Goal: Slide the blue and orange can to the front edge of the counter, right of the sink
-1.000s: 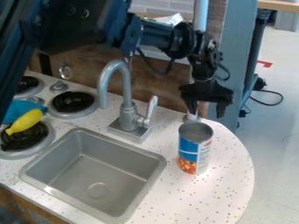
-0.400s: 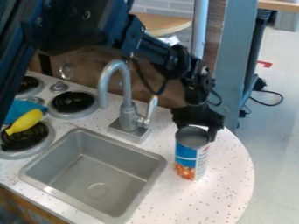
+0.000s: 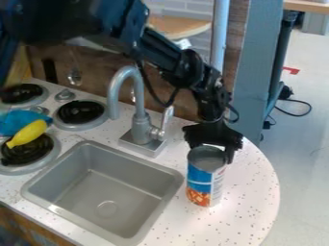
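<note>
Labelled can [image 3: 204, 185] nearer sink [image 3: 146, 164], under pincer [image 3: 211, 151]

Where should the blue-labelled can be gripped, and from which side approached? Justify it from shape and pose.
Probably best by the upper wall of the can, just below the rim, coming from above, where the end effector is. The can stands upright on the counter, and its round, straight wall offers opposite sides to squeeze.
</note>
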Controlling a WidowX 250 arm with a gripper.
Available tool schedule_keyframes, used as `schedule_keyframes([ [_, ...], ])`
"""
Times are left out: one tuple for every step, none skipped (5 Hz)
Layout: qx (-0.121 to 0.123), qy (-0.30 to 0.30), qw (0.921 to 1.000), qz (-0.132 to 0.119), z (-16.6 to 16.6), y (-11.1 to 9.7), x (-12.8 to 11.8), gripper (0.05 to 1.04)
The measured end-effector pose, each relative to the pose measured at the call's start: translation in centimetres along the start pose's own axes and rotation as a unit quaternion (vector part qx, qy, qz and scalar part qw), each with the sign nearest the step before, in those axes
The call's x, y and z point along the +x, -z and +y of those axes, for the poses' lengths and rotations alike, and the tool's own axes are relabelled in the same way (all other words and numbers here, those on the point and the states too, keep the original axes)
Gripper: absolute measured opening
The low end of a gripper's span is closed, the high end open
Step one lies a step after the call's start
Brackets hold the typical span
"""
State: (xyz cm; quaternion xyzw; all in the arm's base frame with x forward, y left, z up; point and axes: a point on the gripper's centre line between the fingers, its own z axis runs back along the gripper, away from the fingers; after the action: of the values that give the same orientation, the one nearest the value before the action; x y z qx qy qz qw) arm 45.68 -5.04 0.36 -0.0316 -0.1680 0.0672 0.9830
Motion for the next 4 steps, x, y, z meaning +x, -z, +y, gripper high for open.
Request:
schedule_keyframes([
  [-0.003,0.013,0.9999,0.0,-0.4,-0.5,-1.3,1.004],
  [-0.01,0.033,0.9994,-0.001,-1.6,-1.2,-2.4,1.004],
  [-0.011,0.036,0.9993,0.0,-1.5,-1.4,-3.5,1.004],
  [-0.012,0.045,0.9989,0.001,-1.8,-2.0,-4.9,1.004],
])
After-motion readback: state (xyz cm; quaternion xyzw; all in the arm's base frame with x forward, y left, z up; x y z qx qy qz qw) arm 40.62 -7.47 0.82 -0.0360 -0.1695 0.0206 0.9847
